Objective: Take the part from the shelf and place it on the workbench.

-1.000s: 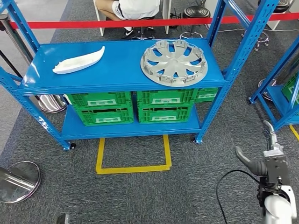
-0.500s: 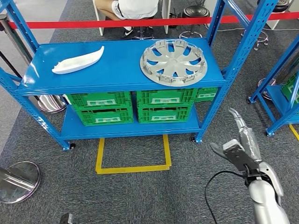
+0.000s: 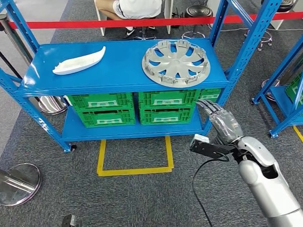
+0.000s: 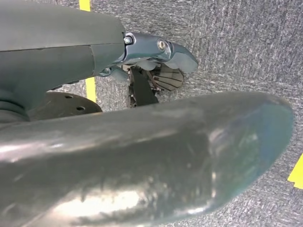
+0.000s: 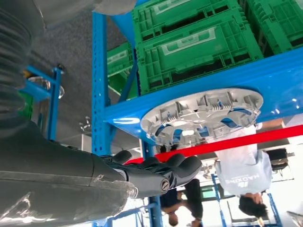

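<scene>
A silver wheel cover (image 3: 175,62) lies flat on the right half of the blue shelf's top board (image 3: 121,66). A long white curved part (image 3: 79,62) lies on the left half. My right hand (image 3: 218,125) hangs in front of the shelf's right front post, below the wheel cover, fingers stretched out and thumb spread, holding nothing. In the right wrist view the wheel cover (image 5: 201,116) is beyond the dark fingers (image 5: 161,172), apart from them. My left hand (image 4: 157,47) hangs low over the carpet, fingers straight, with nothing in it.
Green crates (image 3: 102,109) fill the lower shelf. A yellow floor marking (image 3: 136,170) lies before the shelf. Red tape (image 3: 143,22) and a seated person (image 3: 137,8) are behind it. Another blue rack (image 3: 286,94) stands at the right, a round metal base (image 3: 18,182) at the left.
My right arm has risen and swung forward and left, from low at the right edge up to the shelf's right front post. The parts have not moved.
</scene>
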Robot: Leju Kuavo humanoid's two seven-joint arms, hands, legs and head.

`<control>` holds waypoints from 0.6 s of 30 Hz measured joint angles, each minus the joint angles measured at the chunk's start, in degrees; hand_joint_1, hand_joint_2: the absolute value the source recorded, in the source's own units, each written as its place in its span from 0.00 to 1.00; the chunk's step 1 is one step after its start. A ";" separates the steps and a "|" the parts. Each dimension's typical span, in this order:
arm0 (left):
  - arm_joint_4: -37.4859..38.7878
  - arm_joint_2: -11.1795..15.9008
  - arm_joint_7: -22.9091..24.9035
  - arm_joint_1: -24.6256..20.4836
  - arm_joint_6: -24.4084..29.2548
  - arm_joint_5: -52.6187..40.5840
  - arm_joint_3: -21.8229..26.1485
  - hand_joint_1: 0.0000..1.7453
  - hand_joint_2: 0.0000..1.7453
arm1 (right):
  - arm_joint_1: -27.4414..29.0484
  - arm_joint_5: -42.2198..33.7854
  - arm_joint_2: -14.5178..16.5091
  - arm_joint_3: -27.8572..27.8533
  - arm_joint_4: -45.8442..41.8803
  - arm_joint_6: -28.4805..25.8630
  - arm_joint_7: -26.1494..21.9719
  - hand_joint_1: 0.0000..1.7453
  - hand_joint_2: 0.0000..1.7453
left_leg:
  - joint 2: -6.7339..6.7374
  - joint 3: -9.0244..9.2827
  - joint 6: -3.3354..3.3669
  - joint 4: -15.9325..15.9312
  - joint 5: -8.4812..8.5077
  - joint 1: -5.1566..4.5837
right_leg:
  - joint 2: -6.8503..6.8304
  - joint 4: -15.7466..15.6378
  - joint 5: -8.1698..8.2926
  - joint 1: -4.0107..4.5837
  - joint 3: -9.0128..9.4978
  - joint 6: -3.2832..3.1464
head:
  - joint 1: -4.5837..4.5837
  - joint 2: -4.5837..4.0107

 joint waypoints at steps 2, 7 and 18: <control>0.00 0.00 0.00 0.00 -0.08 -0.16 0.00 0.00 0.00 | -0.70 0.54 -0.55 1.10 0.29 0.28 0.43 0.00 1.00 | 0.00 -0.03 0.00 0.00 0.00 0.00 | 0.00 0.00 0.00 0.00 -0.02 0.00 | -0.01 0.01; 0.02 0.00 0.00 -0.02 -0.78 -0.90 0.01 0.00 0.00 | -3.99 2.95 -1.34 4.62 1.59 2.33 2.88 0.00 1.00 | 0.00 -0.06 0.00 0.00 0.00 0.00 | 0.01 0.00 0.01 0.00 -0.06 0.00 | -0.01 0.00; 0.05 0.06 0.17 -0.06 -0.85 -2.69 0.02 0.00 0.00 | -12.61 2.71 -1.96 12.26 6.70 5.96 6.32 0.00 1.00 | -0.01 -0.10 0.02 0.10 0.01 -0.10 | 0.00 -0.03 0.09 -0.17 -0.07 0.06 | -0.01 0.00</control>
